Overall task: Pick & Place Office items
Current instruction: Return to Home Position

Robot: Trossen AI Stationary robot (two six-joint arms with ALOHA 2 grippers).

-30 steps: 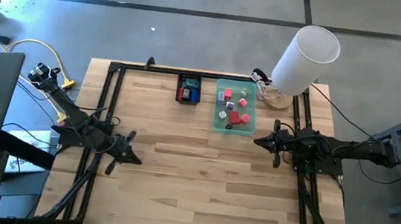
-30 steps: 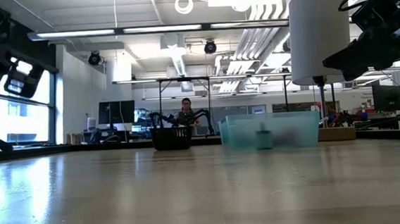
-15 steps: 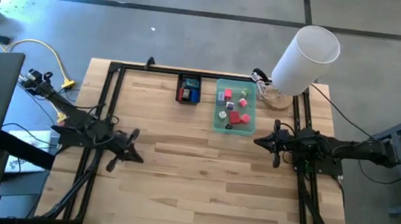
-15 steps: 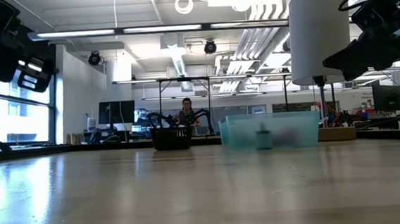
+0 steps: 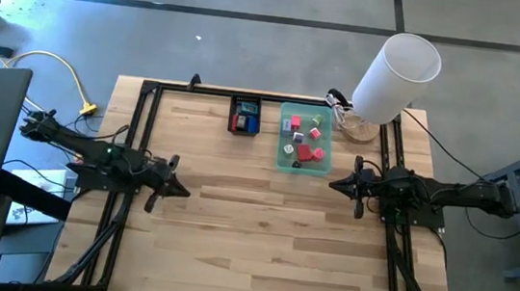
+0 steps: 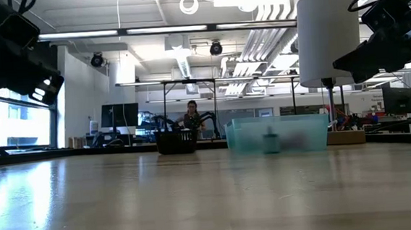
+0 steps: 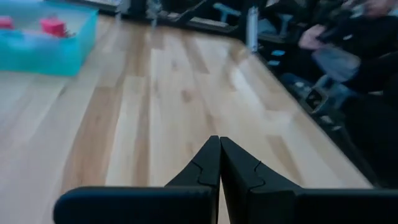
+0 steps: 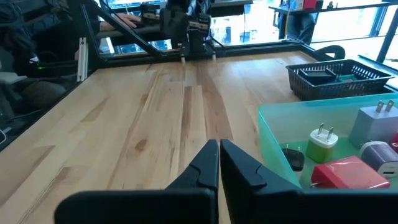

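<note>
At the left edge of the table (image 5: pixel 260 233) we see the left gripper (image 5: pixel 168 177) hanging over bare wood, well apart from both trays, its arm stretched out low across the table's side rail. In the left wrist view its fingers (image 7: pixel 208 163) are pressed together with no gap and nothing between them.

Further along, at the far edge, stands the small black tray (image 5: pixel 246 99). It holds a red piece (image 5: pixel 239 121) and a blue piece (image 5: pixel 252 122) side by side. Just beside it on the right is the translucent teal tray (image 5: pixel 302 169), where most of the office items (image 5: pixel 304 152) lie: red, pink and a few paler pieces, loosely scattered. The right wrist view shows some of them closer: a green-and-white charger adapter (image 8: pixel 322 148) with its prongs up, a red block (image 8: pixel 348 171) and a pale grey adapter (image 8: pixel 373 121). We see no piece left on the open wood.

In the low view a person (image 6: pixel 192 116) sits far behind the trays.

The right gripper (image 5: pixel 333 183) sits just right of the teal tray, near its front corner and not touching it. Its fingers (image 8: pixel 208 163) are also closed tight on nothing.

At the far right corner stands a tall white cylinder (image 5: pixel 398 78).
</note>
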